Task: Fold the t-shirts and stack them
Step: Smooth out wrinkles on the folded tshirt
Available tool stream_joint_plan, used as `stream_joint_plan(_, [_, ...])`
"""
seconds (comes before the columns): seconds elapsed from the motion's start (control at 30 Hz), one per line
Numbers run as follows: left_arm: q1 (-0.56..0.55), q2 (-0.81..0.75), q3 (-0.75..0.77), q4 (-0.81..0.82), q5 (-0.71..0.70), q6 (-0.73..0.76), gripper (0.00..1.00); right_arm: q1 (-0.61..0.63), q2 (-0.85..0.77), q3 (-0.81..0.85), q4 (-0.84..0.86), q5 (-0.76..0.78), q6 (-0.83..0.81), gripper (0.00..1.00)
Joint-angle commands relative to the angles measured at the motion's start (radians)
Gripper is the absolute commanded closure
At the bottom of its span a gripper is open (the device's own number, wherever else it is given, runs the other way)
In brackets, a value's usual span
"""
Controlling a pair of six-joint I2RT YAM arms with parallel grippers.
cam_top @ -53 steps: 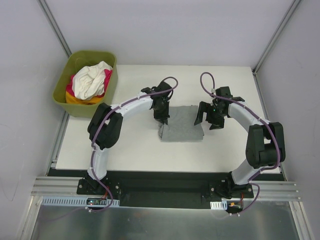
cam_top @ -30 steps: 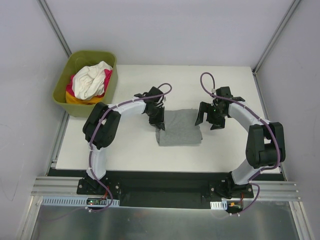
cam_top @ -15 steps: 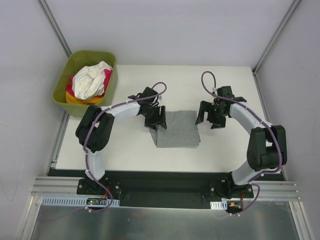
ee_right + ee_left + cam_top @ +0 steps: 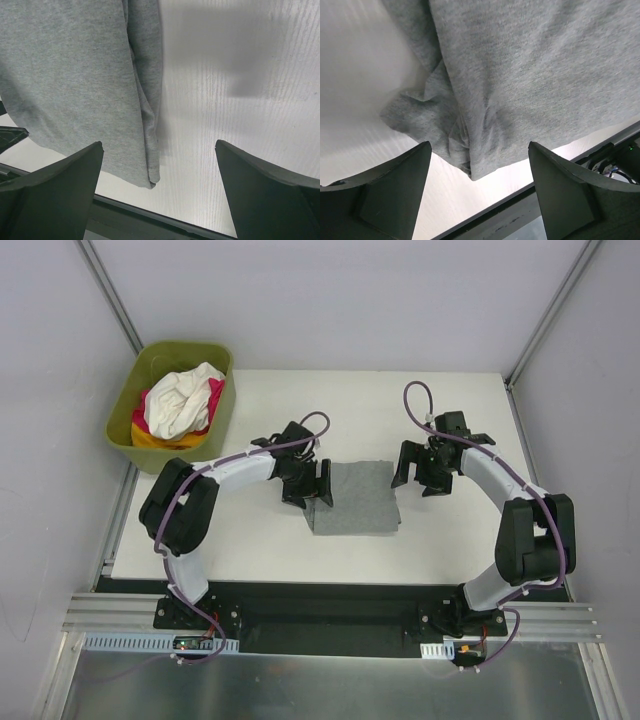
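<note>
A folded heather grey t-shirt [image 4: 358, 498] lies flat mid-table. My left gripper [image 4: 309, 486] stands open at its left edge, holding nothing; in the left wrist view the rumpled corner of the grey t-shirt [image 4: 520, 70] lies just ahead of the left gripper [image 4: 480, 146]. My right gripper [image 4: 424, 471] hangs open by the shirt's right edge. In the right wrist view the grey t-shirt [image 4: 70, 75] shows its folded edge between the spread jaws of the right gripper [image 4: 159, 144]. White [image 4: 183, 398], magenta-pink [image 4: 214, 396] and orange-yellow [image 4: 158, 439] t-shirts lie bunched in the tub.
The olive-green tub [image 4: 129, 400] stands at the table's far left corner, partly off the white table [image 4: 270, 410]. A black strip and rail run along the near edge [image 4: 330, 592]. Grey walls close in the back and both sides.
The left gripper has opened and let go of the grey t-shirt's left edge, drawing back a little to the left. The shirt has shifted slightly left. The right arm has not moved.
</note>
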State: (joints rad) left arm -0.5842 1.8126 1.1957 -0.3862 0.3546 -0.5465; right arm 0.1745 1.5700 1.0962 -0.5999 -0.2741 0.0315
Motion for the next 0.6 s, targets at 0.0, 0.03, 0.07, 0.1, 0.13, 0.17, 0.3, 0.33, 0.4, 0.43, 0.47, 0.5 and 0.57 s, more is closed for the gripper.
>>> stream_joint_plan(0.0, [-0.023, 0.054, 0.024, -0.019, -0.005, -0.035, 0.24, 0.003, -0.038, 0.018, -0.021, 0.000, -0.018, 0.01])
stream_joint_plan(0.03, [-0.026, 0.080, 0.034, -0.019, -0.002, -0.036, 0.25, 0.002, -0.036, 0.018, -0.021, -0.002, -0.018, 0.01])
stream_joint_plan(0.07, [-0.034, 0.092, 0.044, -0.020, -0.005, -0.038, 0.26, 0.003, -0.034, 0.018, -0.021, -0.002, -0.018, 0.01])
stream_joint_plan(0.1, [-0.042, 0.105, 0.062, -0.019, -0.012, -0.040, 0.27, 0.002, -0.036, 0.016, -0.021, -0.001, -0.018, 0.01])
stream_joint_plan(0.13, [-0.045, 0.128, 0.073, -0.020, -0.014, -0.040, 0.29, 0.003, -0.036, 0.017, -0.023, 0.003, -0.018, 0.01])
stream_joint_plan(0.17, [-0.055, 0.142, 0.082, -0.019, -0.014, -0.040, 0.30, 0.003, -0.038, 0.018, -0.023, 0.003, -0.019, 0.01])
stream_joint_plan(0.3, [-0.063, 0.194, 0.123, -0.025, -0.003, -0.041, 0.39, 0.003, -0.039, 0.018, -0.023, 0.003, -0.021, 0.01])
stream_joint_plan(0.33, [-0.063, 0.206, 0.128, -0.025, 0.000, -0.041, 0.52, 0.002, -0.041, 0.018, -0.023, 0.003, -0.021, 0.01])
stream_joint_plan(0.4, [-0.063, 0.212, 0.143, -0.023, 0.013, -0.041, 0.68, 0.003, -0.041, 0.018, -0.023, 0.003, -0.022, 0.01])
stream_joint_plan(0.43, [-0.063, 0.209, 0.151, -0.023, 0.017, -0.041, 0.88, 0.002, -0.041, 0.018, -0.023, 0.003, -0.024, 0.01])
stream_joint_plan(0.47, [-0.063, 0.205, 0.157, -0.023, 0.015, -0.041, 0.96, 0.003, -0.042, 0.018, -0.024, 0.003, -0.024, 0.01])
stream_joint_plan(0.5, [-0.063, 0.199, 0.172, -0.022, 0.009, -0.035, 1.00, 0.002, -0.041, 0.018, -0.023, 0.003, -0.025, 0.01])
stream_joint_plan(0.57, [-0.063, 0.172, 0.189, -0.016, -0.005, -0.017, 1.00, 0.003, -0.042, 0.017, -0.023, 0.003, -0.024, 0.01])
